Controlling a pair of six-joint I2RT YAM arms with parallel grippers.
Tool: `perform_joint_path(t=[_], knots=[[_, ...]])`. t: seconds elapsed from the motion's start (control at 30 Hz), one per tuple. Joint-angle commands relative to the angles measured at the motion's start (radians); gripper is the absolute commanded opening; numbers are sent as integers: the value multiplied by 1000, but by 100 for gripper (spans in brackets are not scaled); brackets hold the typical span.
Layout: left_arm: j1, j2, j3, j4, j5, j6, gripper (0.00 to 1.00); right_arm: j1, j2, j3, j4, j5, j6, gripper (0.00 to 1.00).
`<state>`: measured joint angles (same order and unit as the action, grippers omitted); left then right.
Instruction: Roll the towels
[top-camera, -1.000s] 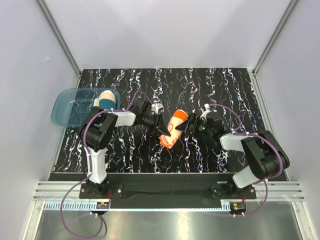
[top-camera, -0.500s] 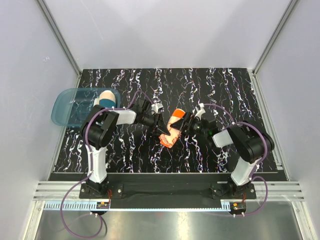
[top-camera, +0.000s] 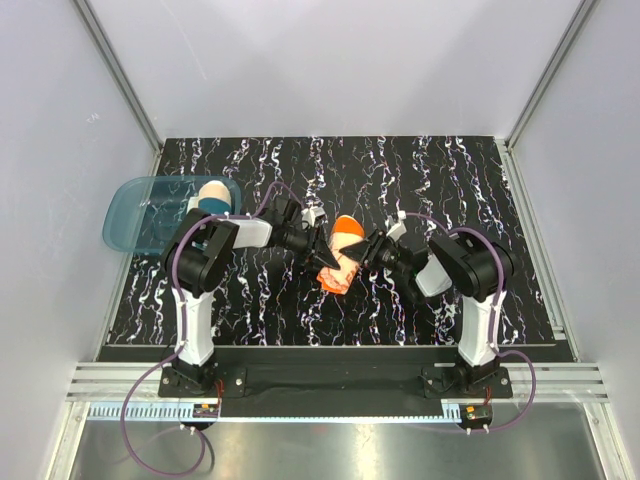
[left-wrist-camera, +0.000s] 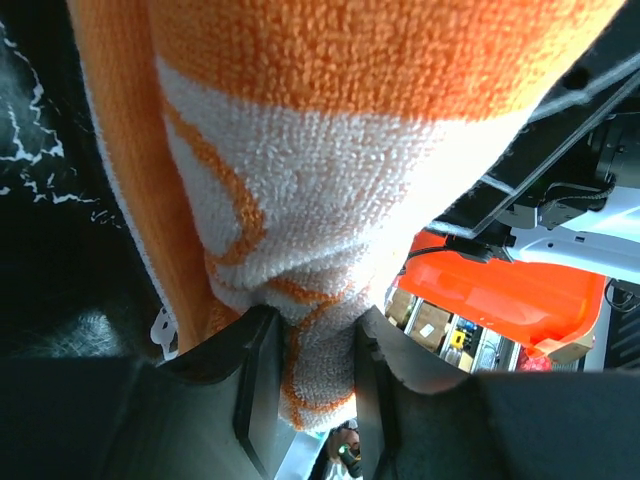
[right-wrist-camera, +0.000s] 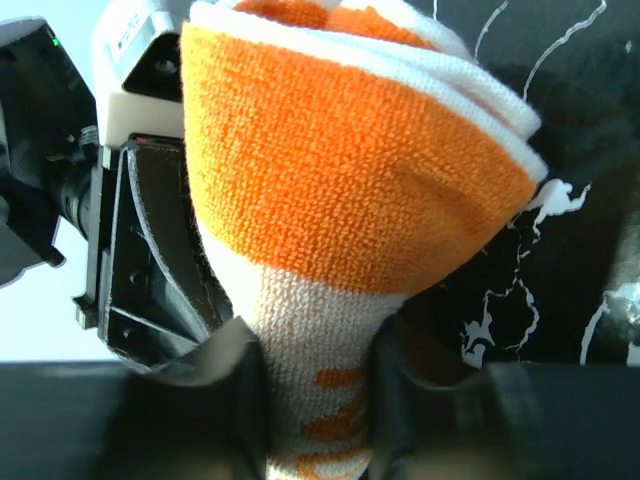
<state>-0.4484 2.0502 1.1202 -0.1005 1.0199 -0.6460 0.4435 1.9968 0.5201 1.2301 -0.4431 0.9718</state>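
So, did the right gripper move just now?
Yes. The right gripper slid left, away from the table's right edge, and closed on the orange towel.

top view: the table (top-camera: 400, 170) fills the middle ground, with the left arm base (top-camera: 190, 370) and the right arm base (top-camera: 468, 375) at its near edge. the tray (top-camera: 118, 222) sits at the far left, reaching partly past the table's left edge. the second towel roll (top-camera: 212, 193) lies in the tray's right end. the central towel roll (top-camera: 343, 252) stands tilted near the table's middle, well apart from the tray. the left gripper (top-camera: 322, 262) meets it from the left, the right gripper (top-camera: 368, 250) from the right. wrist views: the roll's narrow end sits within each gripper's jaws, touching both sides.
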Motion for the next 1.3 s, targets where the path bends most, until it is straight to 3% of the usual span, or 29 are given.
perform_joint_path(t=[0.0,0.13,0.17,0.3,0.33,0.67,0.87,1.07,1.27], knots=[[-4,77,-49,-67,-253,78,34,38,8,-15,13,-39,13,22],[-4,24,-71,-64,-277,78,55,38,-78,-15,-90,-32,-18,18],[-4,-11,-77,-67,-285,80,65,38,-126,-17,-121,-25,-28,18],[-4,-126,-114,-84,-316,92,76,40,-269,-3,-347,0,-102,18],[-4,-151,-131,-82,-319,94,83,38,-297,6,-386,9,-113,18],[-4,-455,-180,-31,-348,78,88,38,-669,49,-767,30,-182,17],[-9,-464,-217,155,-279,-4,95,43,-843,87,-869,35,-156,17],[-45,-536,-255,350,-254,-115,99,67,-877,166,-1027,92,-206,16],[-50,-628,-234,323,-285,-109,99,78,-885,164,-1081,132,-226,15]])
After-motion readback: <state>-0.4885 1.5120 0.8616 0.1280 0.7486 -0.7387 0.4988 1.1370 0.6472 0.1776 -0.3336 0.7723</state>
